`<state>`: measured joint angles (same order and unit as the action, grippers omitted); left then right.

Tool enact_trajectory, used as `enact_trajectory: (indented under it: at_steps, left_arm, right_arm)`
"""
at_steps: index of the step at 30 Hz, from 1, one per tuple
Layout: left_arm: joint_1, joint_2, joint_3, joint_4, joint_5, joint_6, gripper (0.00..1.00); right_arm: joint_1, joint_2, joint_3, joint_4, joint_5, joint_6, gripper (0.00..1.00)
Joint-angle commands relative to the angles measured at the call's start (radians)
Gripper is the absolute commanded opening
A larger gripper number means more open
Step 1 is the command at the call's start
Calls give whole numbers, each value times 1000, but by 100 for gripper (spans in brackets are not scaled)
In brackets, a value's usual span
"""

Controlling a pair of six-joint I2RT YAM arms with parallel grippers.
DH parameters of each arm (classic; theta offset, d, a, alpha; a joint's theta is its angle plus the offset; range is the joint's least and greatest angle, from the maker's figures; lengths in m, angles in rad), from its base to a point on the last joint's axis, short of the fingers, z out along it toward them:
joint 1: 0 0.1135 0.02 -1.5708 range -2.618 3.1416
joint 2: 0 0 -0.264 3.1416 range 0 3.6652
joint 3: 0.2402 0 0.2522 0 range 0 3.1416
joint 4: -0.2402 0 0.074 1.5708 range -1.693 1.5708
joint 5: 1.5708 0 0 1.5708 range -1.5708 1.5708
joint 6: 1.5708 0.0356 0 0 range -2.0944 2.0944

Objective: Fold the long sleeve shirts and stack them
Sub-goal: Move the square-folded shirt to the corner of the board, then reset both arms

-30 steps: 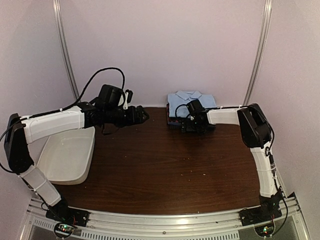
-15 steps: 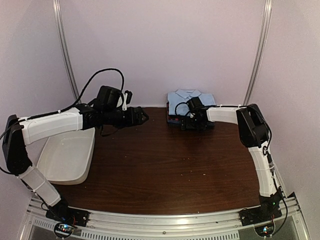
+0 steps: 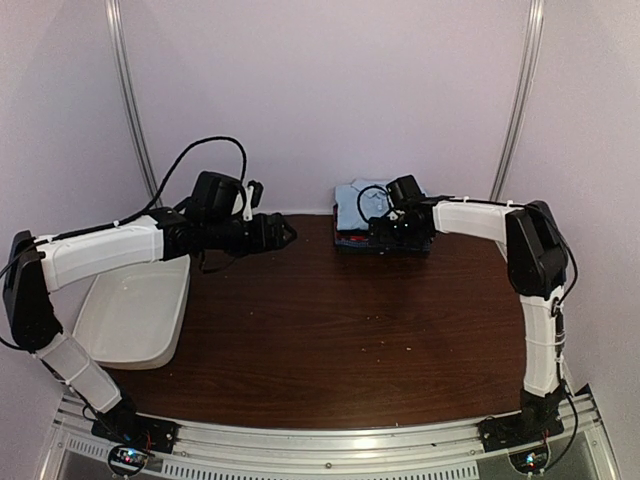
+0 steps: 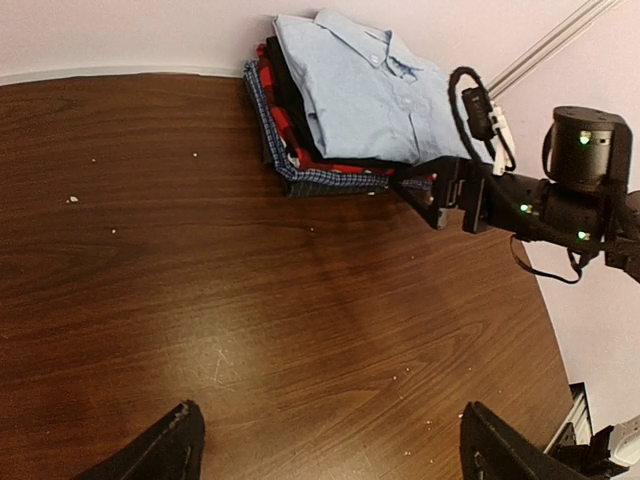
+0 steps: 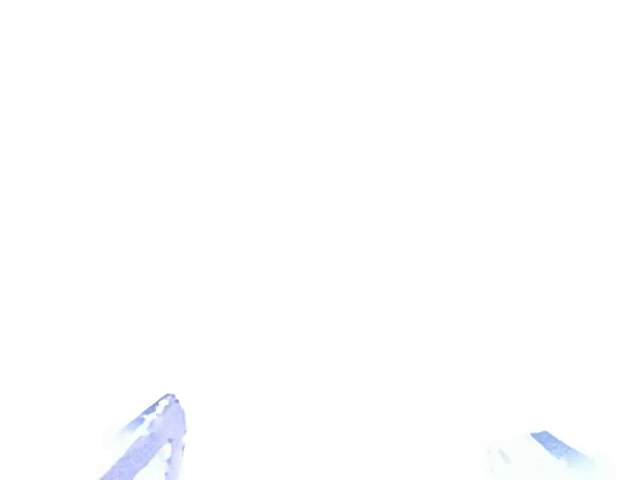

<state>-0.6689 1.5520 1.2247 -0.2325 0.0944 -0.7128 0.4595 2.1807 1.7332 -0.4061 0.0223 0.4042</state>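
Shirts (image 4: pixel 340 110) sit stacked at the tabletop's (image 4: pixel 250 300) far edge; right tool (image 4: pixel 437 190), released, rises from the pile's front; left tool (image 4: pixel 335 445) hangs released, well apart.

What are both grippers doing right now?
Left gripper: open, empty, above the table.
Right gripper: open, beside the shirt stack; nothing visibly gripped.

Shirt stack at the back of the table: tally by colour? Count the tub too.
light blue shirt: 1
black shirt: 1
red check shirt: 1
blue check shirt: 1
white tub: 1
Total: 5 (4 shirts, 1 tub)
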Motion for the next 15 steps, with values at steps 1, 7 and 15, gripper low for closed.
enact_trajectory:
  at_steps: [1, 7, 15]
  left_arm:
    - [6, -36, -14, 44, 9, -7, 90]
    - [6, -34, -17, 51, 19, 15, 90]
    - [6, -48, -48, 85, 22, 49, 90]
  right_arm:
    - [3, -127, -97, 40, -20, 26, 100]
    - [24, -302, -273, 79, -20, 40, 100]
    - [34, -580, -506, 119, -45, 54, 100]
